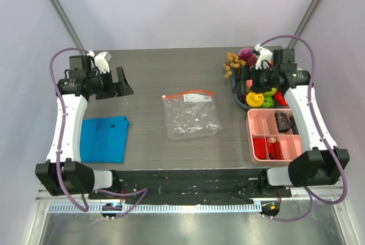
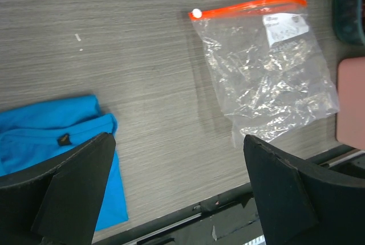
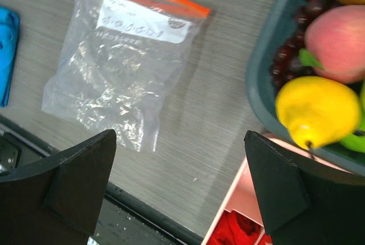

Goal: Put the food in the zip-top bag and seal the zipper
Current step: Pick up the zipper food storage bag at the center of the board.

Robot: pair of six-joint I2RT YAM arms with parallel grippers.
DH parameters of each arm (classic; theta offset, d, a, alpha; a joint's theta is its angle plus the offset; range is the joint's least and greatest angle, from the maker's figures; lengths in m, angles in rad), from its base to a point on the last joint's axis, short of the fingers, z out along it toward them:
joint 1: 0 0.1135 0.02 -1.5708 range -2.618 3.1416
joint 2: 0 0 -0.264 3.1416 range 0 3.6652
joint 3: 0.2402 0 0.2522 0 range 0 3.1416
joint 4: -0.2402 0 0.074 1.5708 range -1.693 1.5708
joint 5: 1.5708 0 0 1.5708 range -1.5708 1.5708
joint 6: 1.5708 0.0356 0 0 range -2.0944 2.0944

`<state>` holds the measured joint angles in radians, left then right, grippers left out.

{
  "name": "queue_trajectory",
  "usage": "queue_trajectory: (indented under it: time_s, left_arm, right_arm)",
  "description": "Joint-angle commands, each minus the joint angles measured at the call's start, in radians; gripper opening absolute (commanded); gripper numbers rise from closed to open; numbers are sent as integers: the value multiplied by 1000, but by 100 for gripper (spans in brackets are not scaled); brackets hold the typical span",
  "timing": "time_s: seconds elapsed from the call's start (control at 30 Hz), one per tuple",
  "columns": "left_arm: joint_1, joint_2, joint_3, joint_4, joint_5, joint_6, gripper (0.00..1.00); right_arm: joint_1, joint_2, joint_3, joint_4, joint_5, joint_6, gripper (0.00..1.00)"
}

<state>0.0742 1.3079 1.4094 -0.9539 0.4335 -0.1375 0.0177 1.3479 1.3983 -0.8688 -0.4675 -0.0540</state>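
Right tool (image 3: 182, 171) hanging released over basket (image 3: 259, 85) edge, jaws wide, gripping nothing. Left tool (image 2: 177, 188) likewise gaping, empty. Bag (image 1: 190, 114) lying flat at middle of worktop (image 1: 148, 68). Food (image 3: 319, 111) sitting in basket, well apart from bag.

Risks: glossy round food slipping out of pinch; flat bag sliding, mouth not opening.

Views: right wrist showing fruit close; top view half-hiding it; left wrist showing none.

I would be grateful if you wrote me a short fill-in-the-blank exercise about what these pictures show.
1. The clear bag lies flat and is completely ____.
2. The folded cloth is ____ in colour.
3. The left gripper and the right gripper are both ____ and hold nothing.
4. The compartment tray is ____ in colour.
Missing words: empty; blue; open; pink.
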Motion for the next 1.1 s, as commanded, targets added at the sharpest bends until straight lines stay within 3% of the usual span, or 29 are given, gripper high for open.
queue_trajectory:
  time_s: [0.0, 0.23, 0.4, 0.53, 0.8, 1.07]
  left_arm:
    - [1, -32, 11, 49, 100, -17, 100]
    - [1, -64, -36, 89, 131, 1, 100]
    - [3, -81, -73, 104, 270, 36, 100]
    - [3, -87, -93, 112, 385, 58, 100]
    - [1, -67, -115, 121, 478, 85, 100]
    - [3, -47, -185, 184, 478, 30, 100]
  right_arm:
    - [93, 36, 67, 1, -27, -30, 100]
    - [241, 169, 160, 2, 0, -23, 100]
    - [323, 328, 258, -10, -31, -14, 100]
    - [349, 471, 427, -64, -101, -33, 100]
    - [350, 833, 856, -318, -189, -288, 100]
    - [352, 941, 883, -345, -166, -495, 100]
